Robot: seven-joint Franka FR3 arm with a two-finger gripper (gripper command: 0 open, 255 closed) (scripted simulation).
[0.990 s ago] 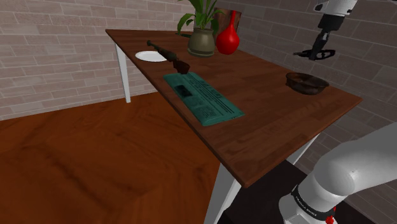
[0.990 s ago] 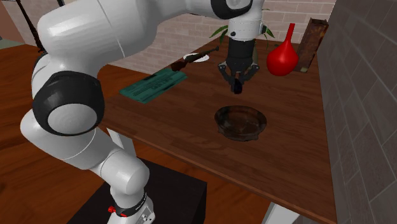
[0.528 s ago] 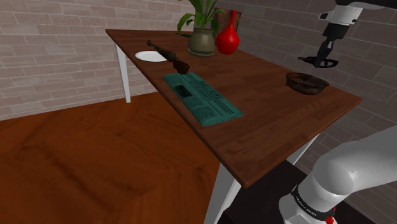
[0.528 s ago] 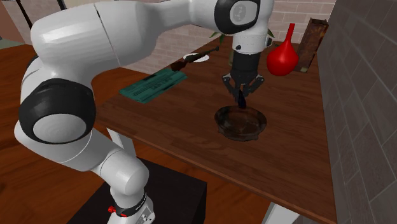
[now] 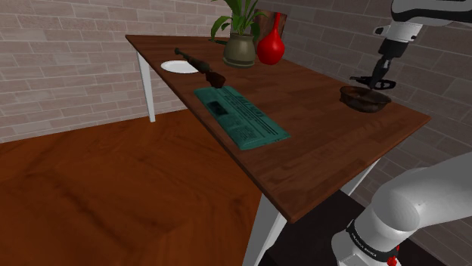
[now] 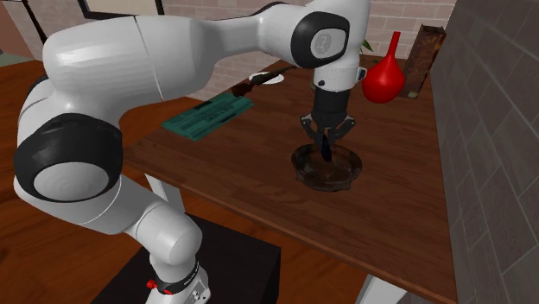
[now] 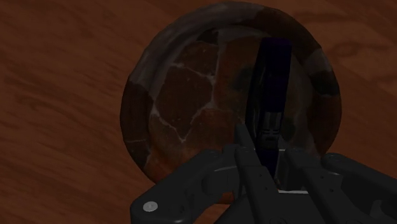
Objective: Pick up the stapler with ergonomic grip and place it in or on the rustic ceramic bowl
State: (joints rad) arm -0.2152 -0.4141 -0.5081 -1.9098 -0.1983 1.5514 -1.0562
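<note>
The stapler [image 7: 272,89], a dark slender body, is held on end between the fingers of the gripper [image 7: 270,153], which are closed narrowly upon it. It is suspended directly over the bowl [image 7: 178,95], a mottled brown vessel with pale crack lines. Whether its lower end touches the bowl cannot be determined. The bowl is set on the wooden table [image 5: 302,98], towards the shoulder view's right. A teal flat item [image 5: 240,117], white plate [image 5: 178,66], red vase [image 5: 271,47] and potted plant [image 5: 240,45] are noted well apart from it.
</note>
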